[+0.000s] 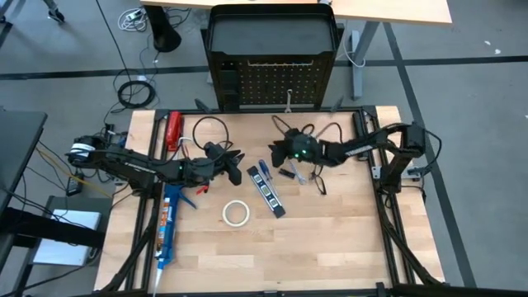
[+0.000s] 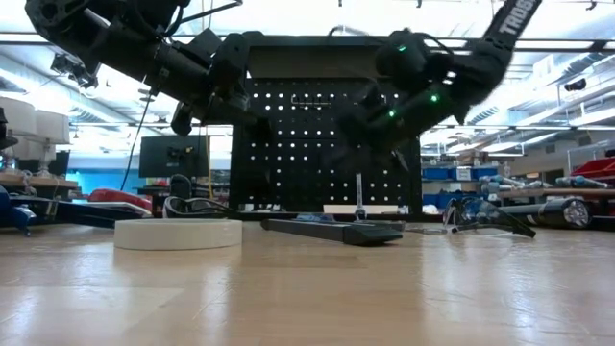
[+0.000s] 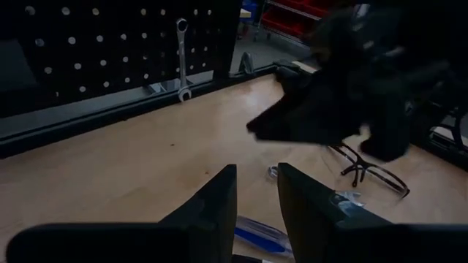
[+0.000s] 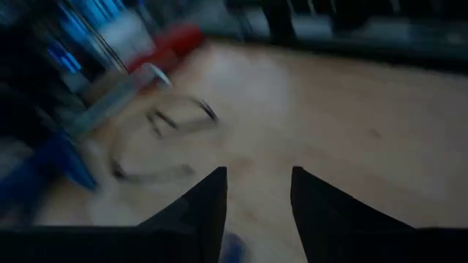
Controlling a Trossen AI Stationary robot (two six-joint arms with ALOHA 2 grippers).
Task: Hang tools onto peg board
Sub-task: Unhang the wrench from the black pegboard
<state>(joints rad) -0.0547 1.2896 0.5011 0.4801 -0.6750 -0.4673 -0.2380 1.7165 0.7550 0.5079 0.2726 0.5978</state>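
A: Two dark arms reach over the pale wooden bench (image 1: 330,247), the black peg board (image 1: 272,87) standing upright at its far edge. What hangs on it?

B: One silver wrench (image 3: 181,58), hung vertically low on the board, right of its centre. The other tools lie on the bench.

A: Where is the left end effector (image 1: 235,158)?

B: Raised above the bench left of centre, pointing right. Its wrist view shows the two dark fingers (image 3: 212,201) parted with a narrow gap and nothing between them.

A: And the right end effector (image 1: 275,153)?

B: Also lifted, just right of centre, facing the left one, the two near each other but apart. Its fingers (image 4: 201,201) likewise stand apart, empty, over bare wood.

A: What lies under them?

B: A blue-handled screwdriver (image 1: 262,175) and a long black-and-white tool (image 1: 269,198) sit side by side near the middle, slanting toward the near right. A white tape roll (image 1: 236,213) lies flat just nearer and to the left. One pair of black-framed safety glasses (image 1: 313,177) rests below the right arm; a black cable lies at the far left, near the board.

A: Anything else on the left?

B: A red-handled tool (image 1: 173,130) at the far left corner, and a long blue caulking gun (image 1: 167,227) running along the left side, beneath the left arm.
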